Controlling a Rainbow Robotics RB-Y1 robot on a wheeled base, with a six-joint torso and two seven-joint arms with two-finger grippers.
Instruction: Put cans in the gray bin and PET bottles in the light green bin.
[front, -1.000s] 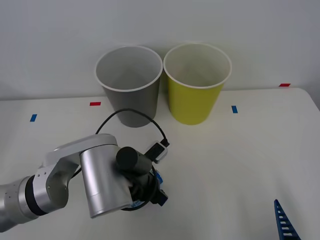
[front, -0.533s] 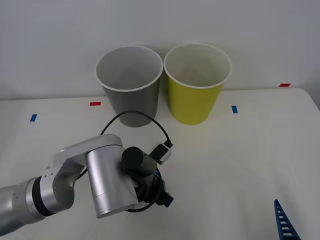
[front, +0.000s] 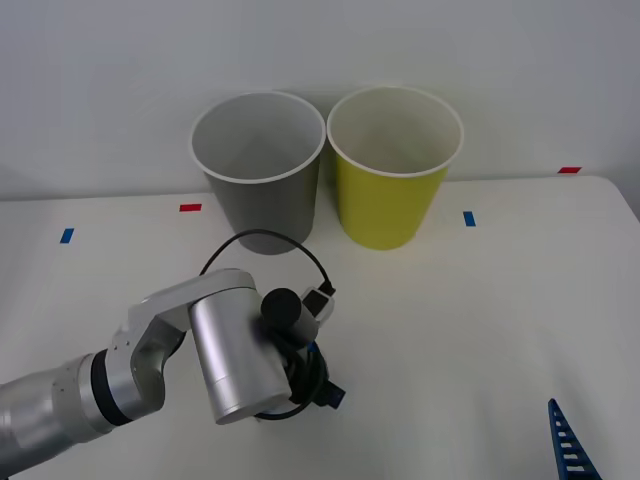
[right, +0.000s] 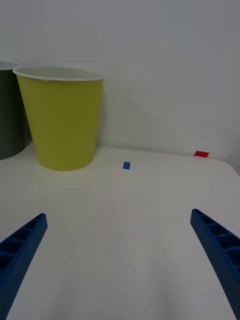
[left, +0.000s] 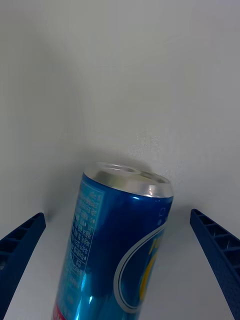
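The left arm hid most of the left gripper (front: 322, 385) from the front. Its fingers stood wide apart around the can (left: 117, 245), blue with a silver end, on the table (front: 480, 320). The right gripper (right: 120, 260) was open. Gray bin (front: 260, 170) and green bin (front: 393, 170) stood empty.

A robot test lab or staged workspace is showing here: a plain white table (front: 480, 330) is sitting against a bare white wall (front: 320, 50), with small red and blue tape markers (front: 190, 208) lying across the frame's middle.
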